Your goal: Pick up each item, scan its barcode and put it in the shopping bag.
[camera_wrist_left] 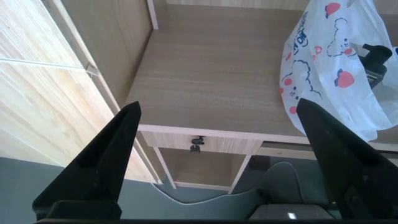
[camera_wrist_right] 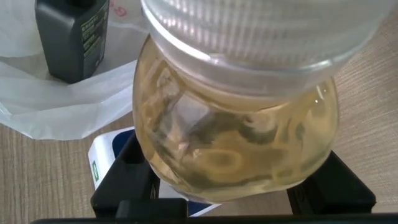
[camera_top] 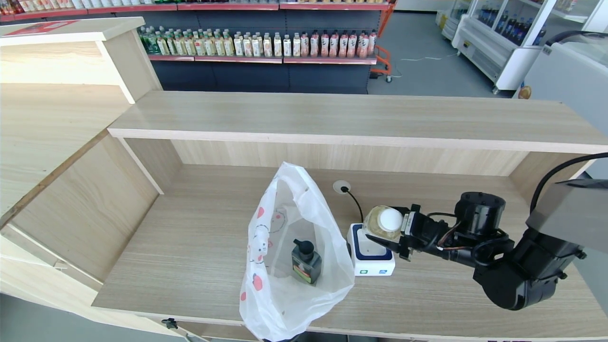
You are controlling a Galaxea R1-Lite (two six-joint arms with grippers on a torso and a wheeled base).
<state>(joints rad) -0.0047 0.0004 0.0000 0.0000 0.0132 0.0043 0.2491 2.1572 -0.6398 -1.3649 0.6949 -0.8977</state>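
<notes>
Shopping bag [camera_top: 304, 209] stands open at your tabletop's [camera_top: 190, 247] front edge with a pump bottle [camera_top: 305, 262] inside; broad tabletop runs to its left. Scanner [camera_top: 375, 260] sits just right of the bag. Right gripper [camera_top: 393, 233] has its fingers clamped on the drink bottle [camera_top: 376, 224] above the scanner. Left gripper [camera_wrist_left: 217, 109] hangs off the front edge, fingers spread wide, holding nothing.

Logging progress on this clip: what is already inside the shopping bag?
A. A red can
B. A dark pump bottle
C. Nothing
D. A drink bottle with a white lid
B: the dark pump bottle stands upright inside the shopping bag, while the drink bottle is gripped in the right tool above the scanner.
</notes>
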